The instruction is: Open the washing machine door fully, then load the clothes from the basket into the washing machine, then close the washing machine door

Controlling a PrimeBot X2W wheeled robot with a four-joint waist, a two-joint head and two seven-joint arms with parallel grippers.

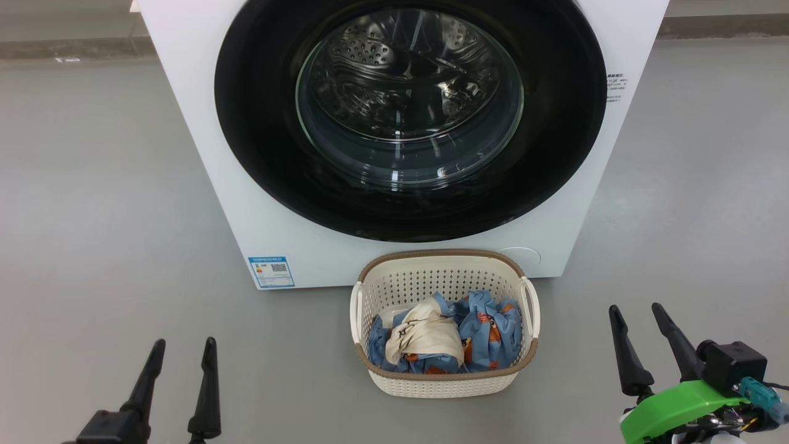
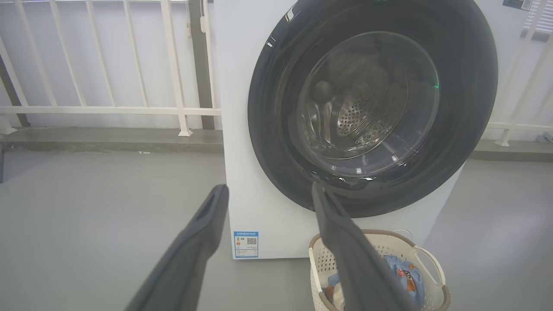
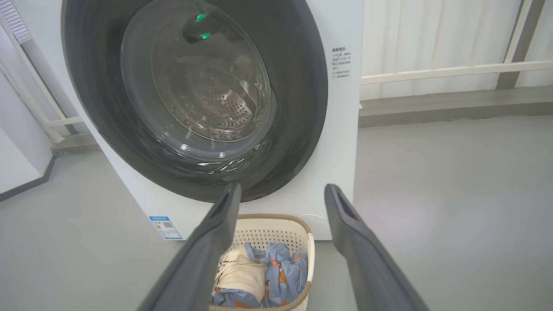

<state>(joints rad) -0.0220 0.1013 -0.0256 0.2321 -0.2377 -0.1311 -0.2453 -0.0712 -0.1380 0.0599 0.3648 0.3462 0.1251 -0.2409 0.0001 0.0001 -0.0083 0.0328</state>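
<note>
The white washing machine (image 1: 203,142) stands straight ahead with its round black-rimmed door (image 1: 259,160) shut flat against the front; the steel drum shows through the glass. On the floor right in front of it sits the cream basket (image 1: 444,382), holding the light blue clothes (image 1: 493,336) and one cream cloth. My left gripper (image 1: 185,348) is open at the lower left, well left of the basket. My right gripper (image 1: 638,314) is open at the lower right, right of the basket. Both are empty and apart from everything.
Grey floor (image 1: 92,216) spreads on both sides of the machine. A white railing (image 2: 108,108) on a low kerb runs behind it. A blue label sticker (image 1: 271,271) sits on the machine's lower left front.
</note>
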